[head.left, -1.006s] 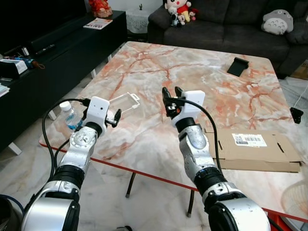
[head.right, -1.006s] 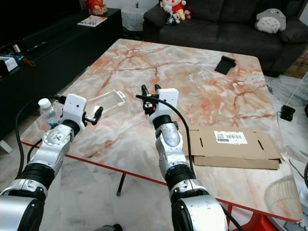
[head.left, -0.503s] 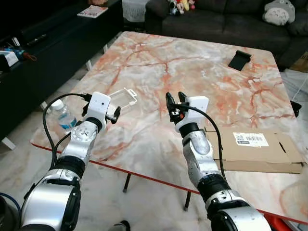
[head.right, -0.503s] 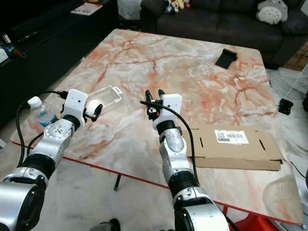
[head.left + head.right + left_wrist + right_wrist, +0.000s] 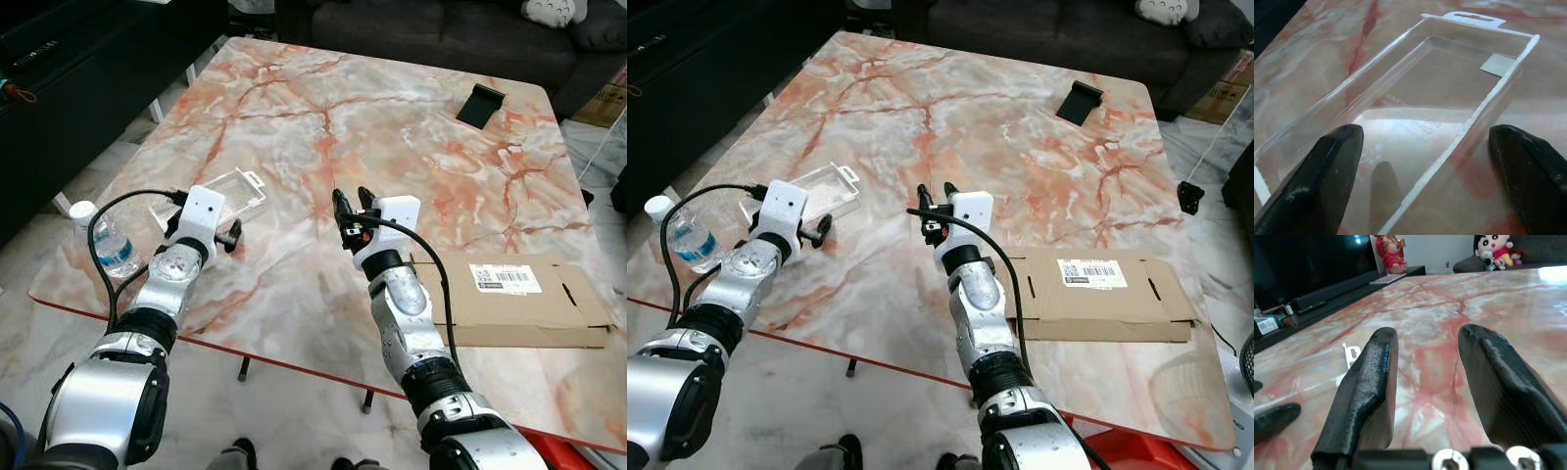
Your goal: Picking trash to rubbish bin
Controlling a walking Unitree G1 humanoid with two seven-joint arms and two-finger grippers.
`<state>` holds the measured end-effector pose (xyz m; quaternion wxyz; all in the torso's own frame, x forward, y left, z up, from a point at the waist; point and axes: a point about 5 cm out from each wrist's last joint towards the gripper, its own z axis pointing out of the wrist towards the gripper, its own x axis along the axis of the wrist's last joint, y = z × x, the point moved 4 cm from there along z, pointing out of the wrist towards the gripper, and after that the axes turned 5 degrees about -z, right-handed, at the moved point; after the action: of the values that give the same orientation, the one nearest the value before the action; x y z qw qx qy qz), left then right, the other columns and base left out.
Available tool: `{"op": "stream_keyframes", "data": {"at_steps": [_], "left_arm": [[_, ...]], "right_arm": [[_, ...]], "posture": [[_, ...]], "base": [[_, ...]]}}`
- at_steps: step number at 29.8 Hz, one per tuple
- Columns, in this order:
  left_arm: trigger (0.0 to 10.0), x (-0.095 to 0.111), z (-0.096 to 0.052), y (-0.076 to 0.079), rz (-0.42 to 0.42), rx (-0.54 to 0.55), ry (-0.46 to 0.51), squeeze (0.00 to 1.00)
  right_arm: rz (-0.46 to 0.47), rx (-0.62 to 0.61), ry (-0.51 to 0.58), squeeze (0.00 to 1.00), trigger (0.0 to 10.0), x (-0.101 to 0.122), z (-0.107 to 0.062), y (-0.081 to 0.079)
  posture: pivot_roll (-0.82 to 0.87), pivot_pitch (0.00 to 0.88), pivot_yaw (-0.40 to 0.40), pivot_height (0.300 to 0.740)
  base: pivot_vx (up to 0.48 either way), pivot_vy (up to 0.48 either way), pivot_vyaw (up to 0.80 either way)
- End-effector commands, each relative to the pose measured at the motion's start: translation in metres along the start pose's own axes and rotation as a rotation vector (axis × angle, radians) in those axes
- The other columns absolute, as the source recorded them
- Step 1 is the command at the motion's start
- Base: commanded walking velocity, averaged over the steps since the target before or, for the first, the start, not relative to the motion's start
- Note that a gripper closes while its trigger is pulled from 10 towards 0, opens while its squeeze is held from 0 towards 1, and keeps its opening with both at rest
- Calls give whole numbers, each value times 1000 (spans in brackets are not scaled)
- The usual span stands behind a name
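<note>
Step in hand: the approach to the clear plastic package is judged to be under way; nothing has been lifted yet.
Left gripper: held low over the near end of the package, jaws spread wide and empty, one finger over its inside, the other outside its right long edge.
Right gripper: held above the marble surface near its middle, jaws parted, nothing between them.
Package position: flat on the surface near its left edge, just beyond the left gripper; a water bottle is seen beside that edge.
Long axis: runs away from the left gripper, with the hang-tab end pointing away from the robot.
Next move: a descent and a closing on the right long side wall are called for; the thin walls may flex or slip.
</note>
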<state>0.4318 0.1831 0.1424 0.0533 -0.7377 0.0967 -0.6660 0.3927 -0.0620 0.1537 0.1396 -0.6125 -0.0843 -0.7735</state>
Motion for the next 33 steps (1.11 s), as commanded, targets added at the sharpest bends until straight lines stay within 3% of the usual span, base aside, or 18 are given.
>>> {"op": "stream_keyframes", "data": {"at_steps": [1, 2, 3, 4, 33], "left_arm": [[9333, -9, 0, -6, -47, 50, -58, 0], [4863, -10, 0, -7, -60, 64, -68, 0], [4863, -10, 0, -7, -60, 64, -68, 0], [0, -12, 0, -7, -80, 65, -76, 0], [0, -12, 2, 25, -156, -71, -111, 0]], "right_arm": [[-8, 0, -10, 0, 10000, -1, -2, 3], [-9, 0, -12, 0, 10000, -1, -3, 3], [-9, 0, -12, 0, 10000, -1, -3, 3], [-9, 0, -11, 0, 10000, -1, -3, 3], [-2, -11, -20, 0, 10000, -1, -2, 2]], "posture": [[43, 190, -89, 740], [41, 187, -89, 740], [41, 187, -89, 740], [38, 186, -88, 740], [60, 187, -74, 740]], "base": [[0, 0, 0], [0, 0, 0], [0, 0, 0], [0, 0, 0], [0, 0, 0]]}}
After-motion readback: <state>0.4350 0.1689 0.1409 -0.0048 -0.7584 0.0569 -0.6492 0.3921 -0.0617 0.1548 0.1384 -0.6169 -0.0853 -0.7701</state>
